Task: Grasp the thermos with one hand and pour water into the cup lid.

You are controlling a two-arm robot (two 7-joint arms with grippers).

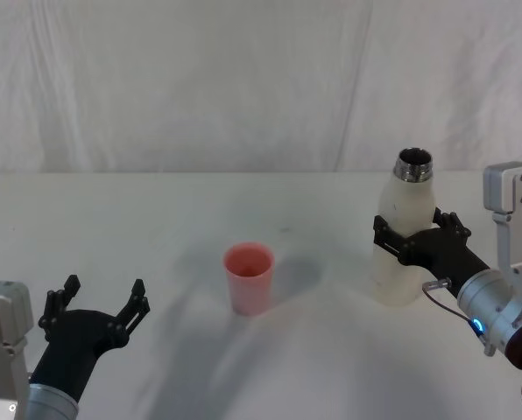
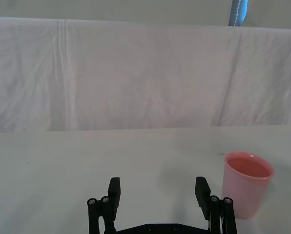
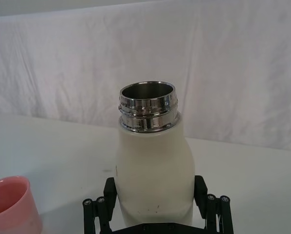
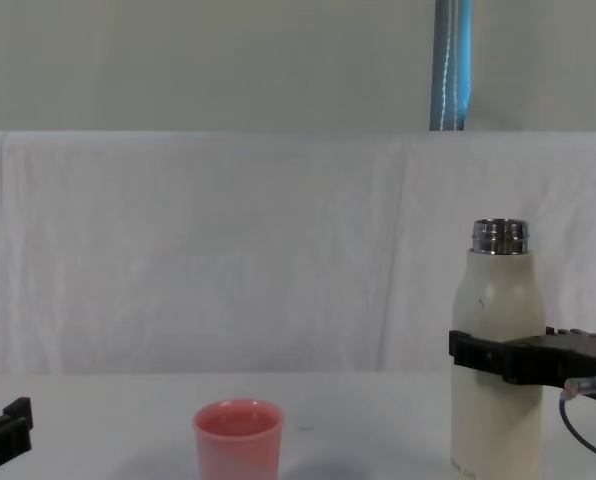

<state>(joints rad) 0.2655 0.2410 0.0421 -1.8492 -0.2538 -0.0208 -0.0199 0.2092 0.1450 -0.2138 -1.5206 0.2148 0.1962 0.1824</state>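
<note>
Two upright containers: thermos [image 1: 405, 236], cup lid [image 1: 249, 277].

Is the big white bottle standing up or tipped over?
Standing up. The thermos sits straight on the table, open steel neck pointing up, with the right tool around its middle.

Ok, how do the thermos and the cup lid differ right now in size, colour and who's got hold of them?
The thermos is cream-white and stands several times taller than the pink cup lid. The right gripper brackets the thermos body, while the cup lid stands free, with the open left gripper apart from it. The thermos narrows to a steel neck; the cup lid has a wide rim. Both stand upright and uncapped on the table.
</note>
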